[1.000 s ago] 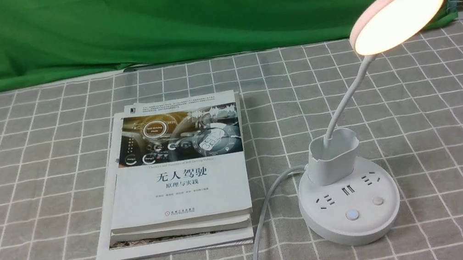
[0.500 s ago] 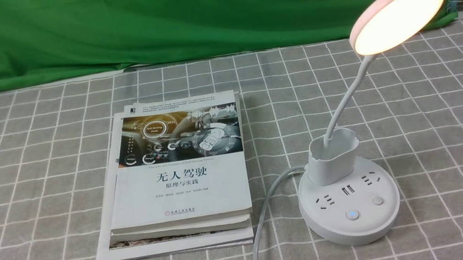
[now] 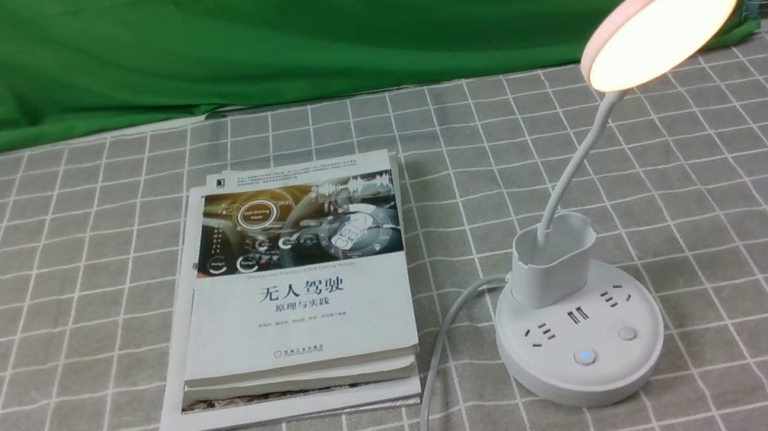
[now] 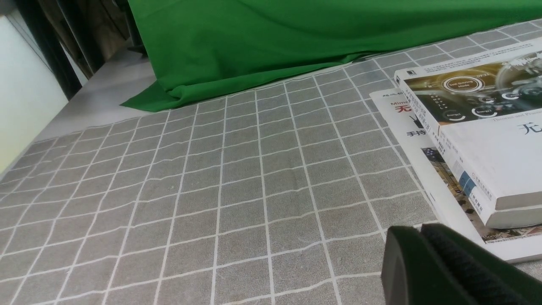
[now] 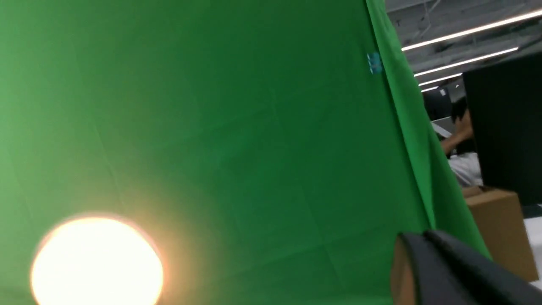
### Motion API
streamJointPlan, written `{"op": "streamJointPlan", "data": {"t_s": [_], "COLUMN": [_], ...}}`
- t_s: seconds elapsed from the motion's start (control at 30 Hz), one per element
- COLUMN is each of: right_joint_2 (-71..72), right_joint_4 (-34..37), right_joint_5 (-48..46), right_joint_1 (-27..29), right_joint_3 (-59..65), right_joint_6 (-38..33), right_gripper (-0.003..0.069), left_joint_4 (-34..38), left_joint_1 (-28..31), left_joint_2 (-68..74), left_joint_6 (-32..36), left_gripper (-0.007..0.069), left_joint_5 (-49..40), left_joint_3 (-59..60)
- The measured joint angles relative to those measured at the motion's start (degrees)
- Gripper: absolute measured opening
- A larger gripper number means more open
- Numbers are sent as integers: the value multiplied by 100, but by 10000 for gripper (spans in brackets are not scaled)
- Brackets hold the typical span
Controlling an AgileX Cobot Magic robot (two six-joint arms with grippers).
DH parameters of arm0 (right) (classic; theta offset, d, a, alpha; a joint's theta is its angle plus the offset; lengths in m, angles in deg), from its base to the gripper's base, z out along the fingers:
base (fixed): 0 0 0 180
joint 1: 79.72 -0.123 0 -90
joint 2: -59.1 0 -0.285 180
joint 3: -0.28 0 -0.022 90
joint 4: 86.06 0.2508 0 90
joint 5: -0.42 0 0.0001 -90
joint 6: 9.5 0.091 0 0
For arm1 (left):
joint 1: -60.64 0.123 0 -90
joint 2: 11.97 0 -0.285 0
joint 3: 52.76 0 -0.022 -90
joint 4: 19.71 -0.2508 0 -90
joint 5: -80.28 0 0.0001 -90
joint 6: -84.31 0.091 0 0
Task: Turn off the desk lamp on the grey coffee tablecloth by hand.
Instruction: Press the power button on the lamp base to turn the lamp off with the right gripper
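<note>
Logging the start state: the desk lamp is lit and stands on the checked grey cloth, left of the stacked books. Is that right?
Not quite. The desk lamp is lit and stands on the checked grey cloth, but it is to the right of the stacked books, not the left, as the front view shows.
</note>
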Motion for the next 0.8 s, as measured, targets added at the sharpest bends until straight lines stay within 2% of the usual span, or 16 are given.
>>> {"op": "streamJointPlan", "data": {"t_s": [0.07, 0.13, 0.27, 0.4, 0.63, 0.77, 0.8], "right_joint_2": [-742, -1256, -2256, -3207, -4821, -5530, -5892], "right_joint_4": [0, 0, 0, 0, 106, 382, 473], "right_joint_5": [-1052, -1635, -2401, -2841, -3504, -3513, -3537], "right_joint_1": [0, 0, 0, 0, -57, -440, -770], "right_joint_3": [-1228, -1869, -2541, -2536, -2445, -2445, -2462], "right_joint_6": [-153, -436, -1179, -1229, -737, -925, -1125], "right_gripper": [55, 55, 55, 55, 55, 55, 56], "left_joint_4": [0, 0, 0, 0, 0, 0, 0], "left_joint_1": [0, 0, 0, 0, 0, 0, 0], "left_joint_2": [0, 0, 0, 0, 0, 0, 0], "left_joint_6": [0, 0, 0, 0, 0, 0, 0], "left_gripper": [19, 19, 19, 19, 19, 19, 19], "left_joint_5": [0, 0, 0, 0, 0, 0, 0], "left_joint_3": [0, 0, 0, 0, 0, 0, 0]}}
